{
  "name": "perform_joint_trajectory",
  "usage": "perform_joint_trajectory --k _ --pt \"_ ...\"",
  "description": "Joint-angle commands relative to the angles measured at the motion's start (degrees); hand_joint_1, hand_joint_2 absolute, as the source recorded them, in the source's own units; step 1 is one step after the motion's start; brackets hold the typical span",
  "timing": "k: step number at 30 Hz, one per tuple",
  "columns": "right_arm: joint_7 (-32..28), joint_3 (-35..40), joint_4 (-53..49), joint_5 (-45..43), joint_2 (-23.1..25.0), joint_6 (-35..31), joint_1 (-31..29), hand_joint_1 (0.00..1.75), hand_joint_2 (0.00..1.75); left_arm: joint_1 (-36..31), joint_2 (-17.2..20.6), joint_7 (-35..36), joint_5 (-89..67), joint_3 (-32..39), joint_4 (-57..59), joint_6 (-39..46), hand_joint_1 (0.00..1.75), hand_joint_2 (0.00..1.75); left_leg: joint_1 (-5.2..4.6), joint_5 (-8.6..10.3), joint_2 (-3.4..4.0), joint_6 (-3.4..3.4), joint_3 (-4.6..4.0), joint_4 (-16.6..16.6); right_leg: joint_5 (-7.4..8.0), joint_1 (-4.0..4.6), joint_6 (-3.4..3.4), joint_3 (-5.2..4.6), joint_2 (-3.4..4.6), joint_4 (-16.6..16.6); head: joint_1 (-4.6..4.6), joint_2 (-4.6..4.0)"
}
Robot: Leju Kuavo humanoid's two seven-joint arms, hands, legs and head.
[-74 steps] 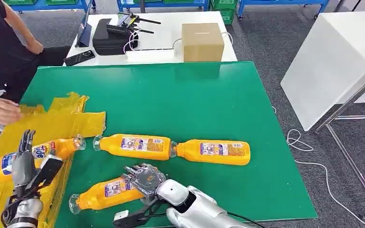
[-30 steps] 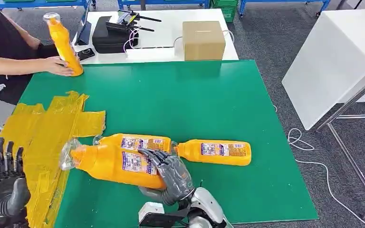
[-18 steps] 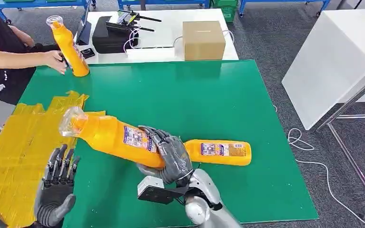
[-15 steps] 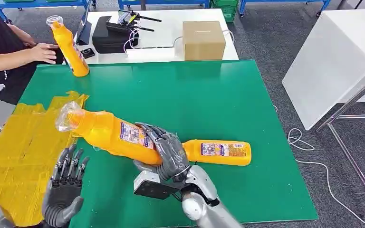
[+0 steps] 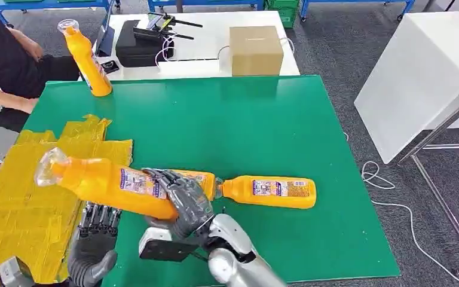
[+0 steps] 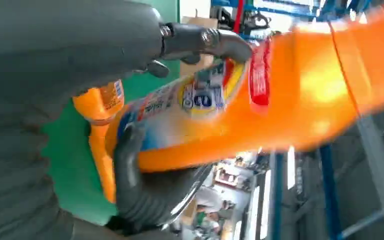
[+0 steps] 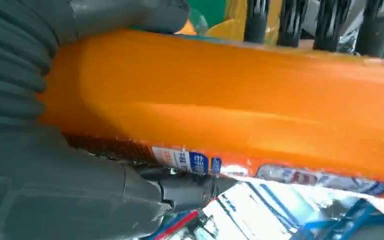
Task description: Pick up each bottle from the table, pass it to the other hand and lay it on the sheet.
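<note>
My right hand (image 5: 179, 202) grips the base end of an orange bottle (image 5: 98, 178) and holds it in the air, its clear cap (image 5: 46, 165) out over the yellow sheet (image 5: 18, 197). My left hand (image 5: 95, 239) is just beneath the bottle with its fingers (image 7: 290, 20) straight up behind it. In the left wrist view the bottle (image 6: 280, 100) lies between the thumb and fingers. A second bottle (image 5: 269, 192) lies on the green table (image 5: 227, 125). A third bottle (image 5: 202, 177) lies half hidden behind my right hand. Another bottle (image 5: 88, 60) stands upright at the far left corner.
A person (image 5: 3, 66) in black sits at the table's far left. Beyond the green table a white table carries a cardboard box (image 5: 256, 51) and a black case (image 5: 137, 48). A white block (image 5: 418, 72) and a metal leg stand to the right.
My right hand has lifted the bottle, and its cap is over the sheet. My left hand has risen under the bottle. The person's hand has drawn back from the upright bottle.
</note>
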Motion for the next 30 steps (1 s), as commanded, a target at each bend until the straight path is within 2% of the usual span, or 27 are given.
perform_joint_trajectory --k 1,5,26,27,28,30 --pt "-3.31 13.22 13.73 1.04 1.08 2.34 -2.90 1.75 1.75 -2.06 2.08 0.92 2.34 2.66 3.17 -0.55 0.00 1.75 0.05 0.02 0.02 -0.06 0.24 -0.20 0.03 0.05 0.00 0.24 0.01 -0.17 0.02 0.00" --pt "-5.54 16.76 13.58 2.10 0.38 3.39 -1.20 1.75 1.75 -2.14 1.50 1.31 3.69 5.59 4.04 -1.15 0.00 1.75 0.02 0.02 -0.03 -0.03 0.24 -0.21 -0.01 0.01 0.01 0.23 -0.05 -0.16 -0.02 0.00" --pt "-5.67 17.30 13.76 2.71 -0.03 3.87 -0.81 1.75 1.75 -1.85 0.26 1.95 3.77 7.11 3.60 -1.88 0.00 1.75 0.05 0.03 -0.15 -0.04 0.22 -0.18 -0.02 0.05 0.02 0.23 -0.18 -0.19 0.00 0.00" --pt "-5.52 17.16 13.80 2.74 -0.03 3.68 -0.71 1.75 1.75 -1.87 -0.37 1.74 4.10 7.28 3.37 -1.90 0.51 1.75 0.02 0.03 -0.13 -0.03 0.19 -0.16 -0.02 0.03 0.02 0.18 -0.15 -0.16 0.00 0.00" --pt "-5.47 17.13 13.79 2.74 -0.08 3.76 -0.73 1.75 1.75 -1.89 -0.56 1.60 4.38 7.13 3.31 -2.27 1.75 1.75 0.04 0.03 -0.17 -0.04 0.26 -0.21 -0.03 0.06 0.03 0.27 -0.20 -0.22 0.00 0.00" --pt "-5.14 16.77 14.02 2.85 -0.05 3.47 -0.61 1.75 1.75 -1.84 -0.99 1.13 3.78 7.12 2.96 -1.83 1.75 1.75 0.00 0.03 -0.12 -0.02 0.15 -0.13 -0.02 0.02 0.03 0.14 -0.14 -0.12 0.00 0.00"
